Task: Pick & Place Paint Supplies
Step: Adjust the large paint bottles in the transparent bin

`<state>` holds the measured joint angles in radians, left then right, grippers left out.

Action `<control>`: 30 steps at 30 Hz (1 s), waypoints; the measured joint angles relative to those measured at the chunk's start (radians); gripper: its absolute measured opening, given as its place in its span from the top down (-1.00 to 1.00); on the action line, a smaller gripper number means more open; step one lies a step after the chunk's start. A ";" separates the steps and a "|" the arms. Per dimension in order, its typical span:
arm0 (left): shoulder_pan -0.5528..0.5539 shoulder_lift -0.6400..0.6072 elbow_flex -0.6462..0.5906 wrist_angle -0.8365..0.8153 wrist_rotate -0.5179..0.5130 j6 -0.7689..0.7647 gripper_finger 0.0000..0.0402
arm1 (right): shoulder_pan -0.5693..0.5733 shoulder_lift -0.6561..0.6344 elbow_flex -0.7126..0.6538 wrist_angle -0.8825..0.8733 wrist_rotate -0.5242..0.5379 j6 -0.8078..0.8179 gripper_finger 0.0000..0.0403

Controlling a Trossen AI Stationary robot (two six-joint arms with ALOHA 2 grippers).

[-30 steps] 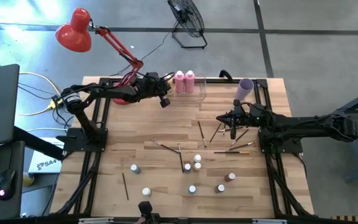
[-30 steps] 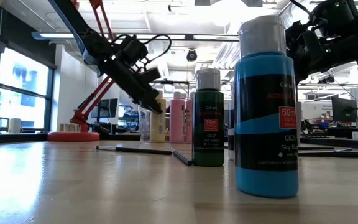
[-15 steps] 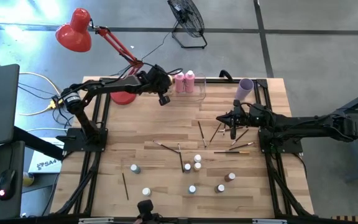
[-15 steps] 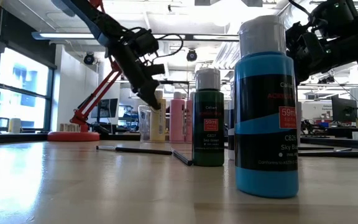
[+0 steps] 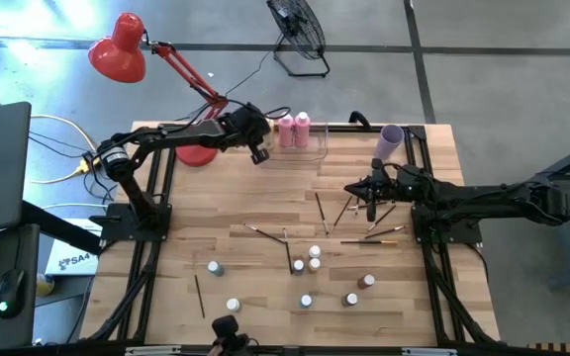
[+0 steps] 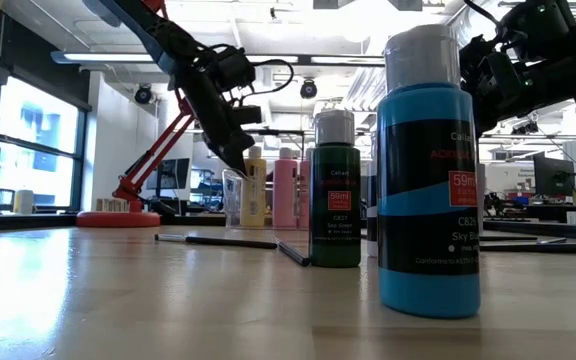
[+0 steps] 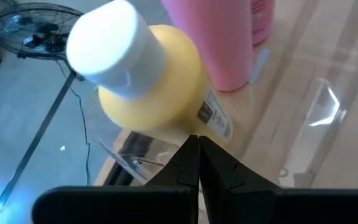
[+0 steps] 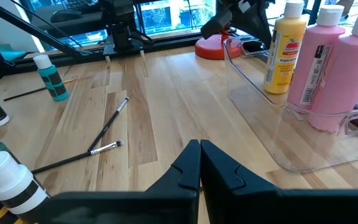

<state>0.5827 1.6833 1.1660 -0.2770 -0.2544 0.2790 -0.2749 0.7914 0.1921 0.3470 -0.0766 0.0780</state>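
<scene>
A yellow-orange paint bottle (image 7: 154, 93) with a white cap and two pink bottles (image 5: 294, 130) stand upright on their bases in the clear bin (image 5: 319, 150) at the far edge. My left gripper (image 5: 257, 154) is shut and slants down at the bin's left wall, right beside the yellow bottle (image 6: 255, 188). My right gripper (image 5: 348, 188) is shut and hovers over loose paintbrushes (image 5: 321, 212) right of centre. Several tiny white-capped bottles (image 5: 308, 261) stand nearer the table's front. More brushes (image 5: 265, 232) lie flat among them. My left gripper's shut fingertips (image 7: 197, 152) point slantwise down at the lower side of the yellow bottle (image 7: 191, 115), just above the bin's clear wall (image 6: 232, 180). Whether they touch the bottle or the wall, I cannot tell.
A lilac cup (image 5: 392, 140) stands at the far right. A red desk lamp's base (image 5: 198, 155) sits beside the left arm at the far left. Close to the low camera stand a sky-blue bottle (image 6: 428, 190) and a green one (image 6: 335, 200).
My left gripper has risen a little and tipped more steeply downward, its tip drawing back from in front of the yellow bottle toward the bin's left wall. It has stayed shut. The bottles have kept their places.
</scene>
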 joint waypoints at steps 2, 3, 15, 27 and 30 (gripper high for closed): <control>0.000 0.000 0.000 0.010 -0.001 0.000 1.00 | 0.000 0.000 0.000 0.000 0.000 -0.002 0.99; 0.000 0.000 0.000 0.020 -0.001 0.000 1.00 | 0.000 0.000 0.000 0.000 0.000 -0.003 0.99; 0.000 0.058 0.000 0.076 0.060 -0.005 1.00 | 0.000 0.000 0.000 0.000 0.000 -0.003 0.99; -0.001 0.060 0.000 0.045 0.014 -0.046 1.00 | 0.000 0.000 0.000 0.000 0.000 -0.003 0.99; 0.000 0.060 0.000 0.050 -0.004 -0.052 1.00 | 0.000 0.000 0.000 0.000 0.000 -0.003 0.99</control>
<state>0.5823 1.7428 1.1660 -0.2273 -0.2589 0.2268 -0.2752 0.7910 0.1921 0.3469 -0.0765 0.0749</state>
